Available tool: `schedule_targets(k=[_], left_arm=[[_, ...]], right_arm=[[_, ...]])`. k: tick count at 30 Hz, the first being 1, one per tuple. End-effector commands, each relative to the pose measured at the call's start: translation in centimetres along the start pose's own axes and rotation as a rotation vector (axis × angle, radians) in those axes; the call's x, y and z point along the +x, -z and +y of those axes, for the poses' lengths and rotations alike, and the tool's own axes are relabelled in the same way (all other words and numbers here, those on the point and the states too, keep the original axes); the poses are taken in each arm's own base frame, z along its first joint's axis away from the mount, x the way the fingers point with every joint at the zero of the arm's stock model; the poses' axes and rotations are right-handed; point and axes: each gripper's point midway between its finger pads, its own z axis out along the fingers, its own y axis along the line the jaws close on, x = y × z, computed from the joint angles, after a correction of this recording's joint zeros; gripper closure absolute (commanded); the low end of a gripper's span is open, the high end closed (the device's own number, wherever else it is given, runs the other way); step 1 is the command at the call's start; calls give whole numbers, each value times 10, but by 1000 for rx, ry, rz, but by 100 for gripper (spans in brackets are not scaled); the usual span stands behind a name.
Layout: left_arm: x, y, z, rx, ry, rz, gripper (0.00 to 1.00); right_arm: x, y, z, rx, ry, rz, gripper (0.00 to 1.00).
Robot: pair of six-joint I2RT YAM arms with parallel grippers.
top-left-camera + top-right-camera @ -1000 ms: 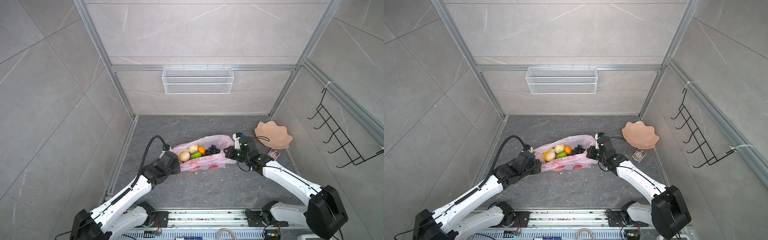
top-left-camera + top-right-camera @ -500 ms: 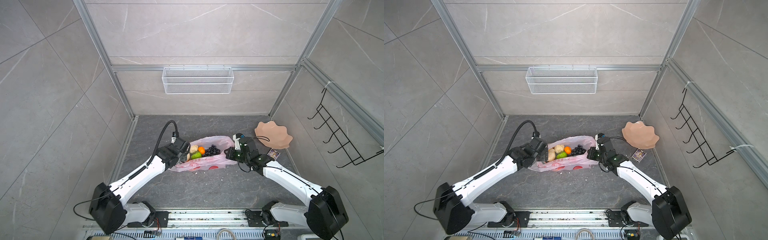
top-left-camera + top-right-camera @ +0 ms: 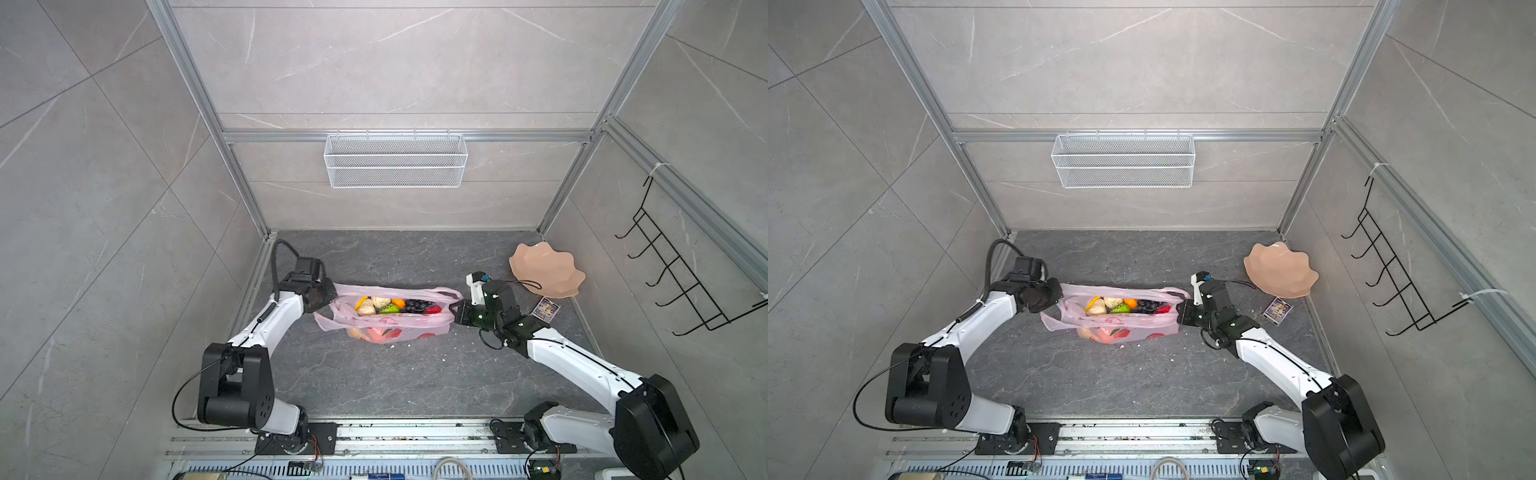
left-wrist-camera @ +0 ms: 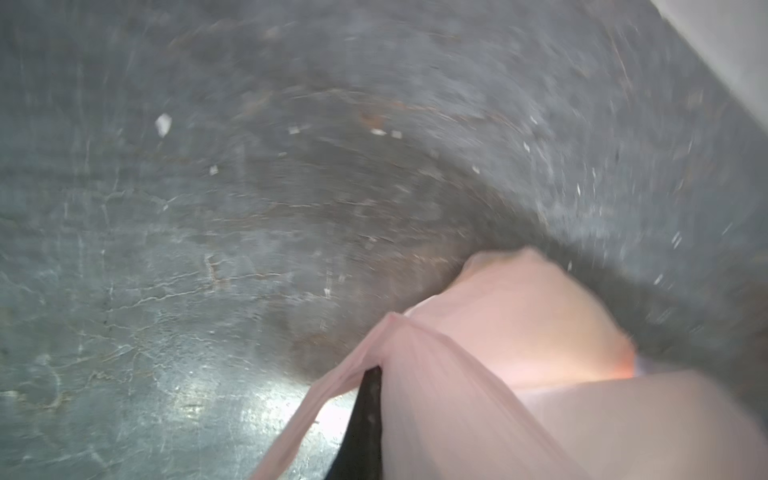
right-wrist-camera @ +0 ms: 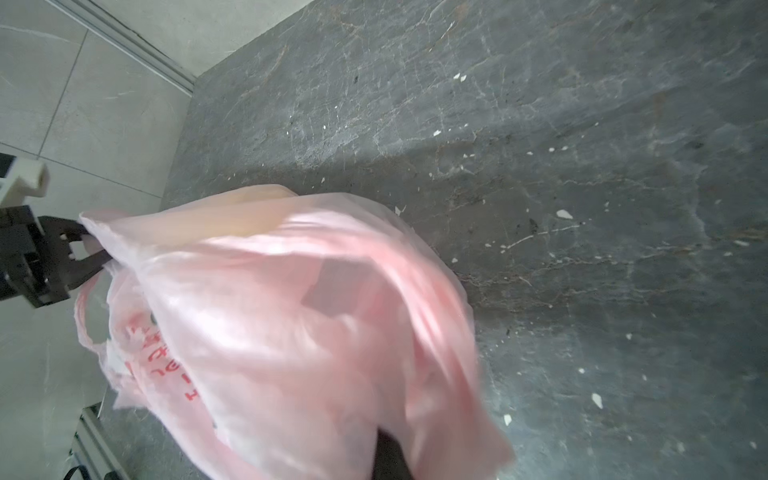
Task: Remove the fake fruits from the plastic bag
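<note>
The bag (image 3: 395, 328) sits mid-floor, stretched between the arms: left gripper (image 3: 328, 293) pinches its left end, right gripper (image 3: 455, 309) its right handle, likely to spread the mouth and expose the fruits (image 3: 386, 305).

pink bag (image 3: 399, 326) (red print), peach dish (image 3: 546, 276)

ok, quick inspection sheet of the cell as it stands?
Surface: dark stone tabletop, white crumbs scattered.
Job's things: plastic bag stretched between the grippers, mouth up; fake fruits inside, none seen outside.
Clutter: peach dish, printed card beside it.
Grippers: left gripper shut on the bag's left end; right gripper shut on its right end.
Cables: black cable arcs off left wrist; thin cable loops toward dish.
Surroundings: wire basket on back wall, hook rack on right wall.
</note>
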Motion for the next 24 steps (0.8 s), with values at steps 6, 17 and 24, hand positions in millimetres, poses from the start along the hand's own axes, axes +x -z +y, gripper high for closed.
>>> schedule_targets(k=[6,17,24], left_arm=[[-14,-22,-68,307,55,106,100],[-3,7,-67,117,-85,65,60],[16,59,-35,8,-70,-72,30]], right_arm=[[0,-23,8,-141,-77,43,100],[0,-9,34,-138,-4,42,100],[-4,-1,35,-143,-64,-1,100]])
